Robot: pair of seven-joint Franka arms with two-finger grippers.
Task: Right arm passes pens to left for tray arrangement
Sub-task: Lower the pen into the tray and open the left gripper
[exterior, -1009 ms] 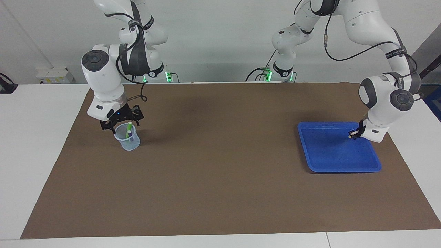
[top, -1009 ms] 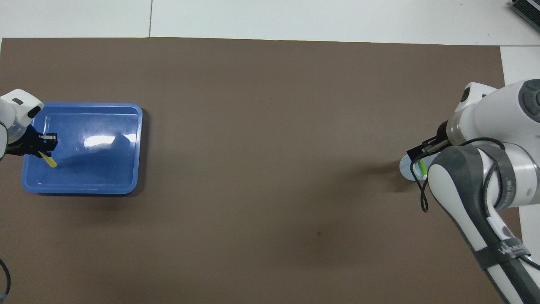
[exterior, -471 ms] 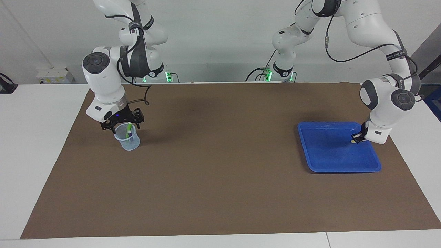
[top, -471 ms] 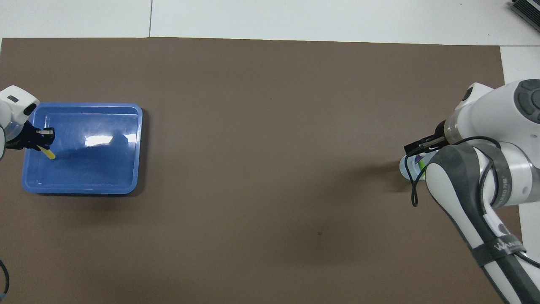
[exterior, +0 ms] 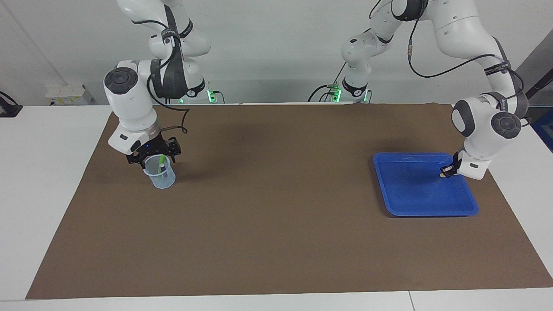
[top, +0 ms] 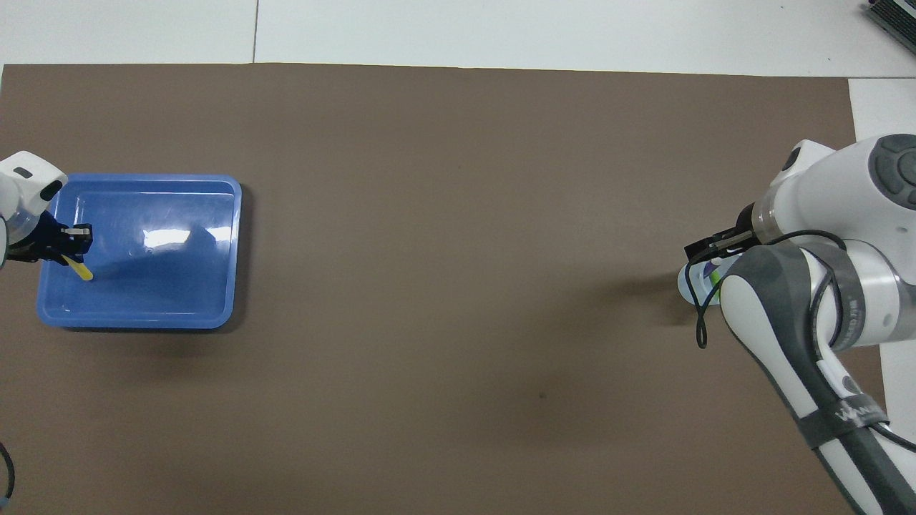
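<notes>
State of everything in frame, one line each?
left gripper: shut on yellow pen, low over tray
yellow pen: held, tilted, tip down toward the tray floor
tray: flat on mat, no pen lying loose in it
right gripper: open, over cup
cup: upright
green pen: standing in cup
purple pen: in cup

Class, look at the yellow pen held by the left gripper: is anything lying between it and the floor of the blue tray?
Nothing visible. The left gripper holds the yellow pen over a bare part of the blue tray.
</notes>
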